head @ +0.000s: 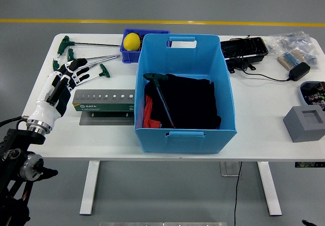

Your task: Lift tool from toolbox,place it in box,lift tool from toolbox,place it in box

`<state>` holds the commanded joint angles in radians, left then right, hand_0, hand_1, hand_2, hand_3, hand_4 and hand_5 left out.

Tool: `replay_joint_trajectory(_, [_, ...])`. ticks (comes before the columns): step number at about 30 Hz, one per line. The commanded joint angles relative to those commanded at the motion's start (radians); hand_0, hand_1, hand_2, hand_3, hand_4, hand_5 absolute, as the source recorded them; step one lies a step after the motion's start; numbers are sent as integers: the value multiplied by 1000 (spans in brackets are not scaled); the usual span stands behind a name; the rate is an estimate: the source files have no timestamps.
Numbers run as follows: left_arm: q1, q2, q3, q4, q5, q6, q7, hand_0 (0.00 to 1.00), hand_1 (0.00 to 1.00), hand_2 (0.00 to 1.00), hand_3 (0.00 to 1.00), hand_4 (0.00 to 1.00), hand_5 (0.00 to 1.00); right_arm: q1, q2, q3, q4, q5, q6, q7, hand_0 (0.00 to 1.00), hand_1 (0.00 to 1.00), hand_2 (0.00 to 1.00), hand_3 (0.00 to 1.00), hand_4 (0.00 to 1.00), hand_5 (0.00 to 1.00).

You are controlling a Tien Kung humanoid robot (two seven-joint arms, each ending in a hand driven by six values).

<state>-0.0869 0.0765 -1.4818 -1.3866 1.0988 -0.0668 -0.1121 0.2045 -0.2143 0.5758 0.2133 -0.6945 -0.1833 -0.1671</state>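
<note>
Several green T-handle hex keys lie at the table's far left: a long one [81,44] at the back, and shorter ones [101,69] nearer. My left hand [73,71] hovers over the nearer keys with fingers spread, holding nothing. A green tool holder [104,102] with a row of holes lies just right of my forearm. A large light-blue box [184,91] stands mid-table; one green T-handle key [161,99] lies inside on black cloth. The right hand is out of view.
A small dark-blue bin [133,54] with a yellow ball [132,41] sits behind the box. At the right are a black tray [244,51], cable and adapter [299,71], bagged parts [292,43], a grey foam block [304,124] and another container [314,91] at the edge.
</note>
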Motion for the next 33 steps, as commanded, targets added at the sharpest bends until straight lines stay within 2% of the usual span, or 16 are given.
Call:
replay_joint_trajectory(3, [0, 0, -1, 2, 1, 4, -6, 861, 935, 949, 836, 885, 732, -1, 0, 2, 0, -4, 0, -1, 612, 593, 668, 538, 766, 658])
replay_joint_trajectory(4, [-1, 1, -1, 3, 1, 6, -9, 946, 998, 998, 935, 902, 776, 0, 0, 1, 0, -2, 0, -1, 612, 592, 669, 538, 766, 657])
replay_joint_trajectory(15, [-11, -1, -7, 11, -10, 28, -31, 967, 998, 998, 962, 915, 807, 8, -5, -16, 0, 25, 1, 5, 613, 593, 667, 538, 766, 656])
replay_joint_trajectory(16, [-11, -2, -9, 13, -11, 30, -35, 998, 998, 998, 990, 947, 902, 10, -5, -17, 0, 27, 1, 6, 613, 593, 667, 538, 767, 658])
replay_joint_trajectory(21, [-9, -5, -16, 19, -8, 21, -39, 998, 998, 998, 990, 947, 902, 12, -6, -17, 0, 24, 3, 5, 613, 593, 667, 538, 767, 658])
replay_joint_trajectory(22, [-9, -6, -18, 20, -8, 20, -39, 998, 998, 998, 998, 983, 998, 12, -6, -16, 0, 23, 3, 5, 613, 594, 667, 538, 767, 657])
replay_joint_trajectory(27, [-10, -7, -21, 24, -24, 14, -32, 998, 998, 998, 998, 983, 998, 13, -5, -12, 0, 17, 3, 3, 613, 594, 667, 538, 767, 657])
replay_joint_trajectory(28, [-11, -8, -21, 25, -30, 14, -31, 998, 998, 998, 998, 914, 998, 13, -5, -12, 0, 16, 3, 3, 612, 593, 667, 537, 767, 657])
replay_joint_trajectory(33, [-12, -9, -22, 27, -38, 28, -33, 998, 998, 998, 998, 914, 998, 15, -5, -14, 0, 18, 3, 4, 612, 593, 667, 537, 767, 657])
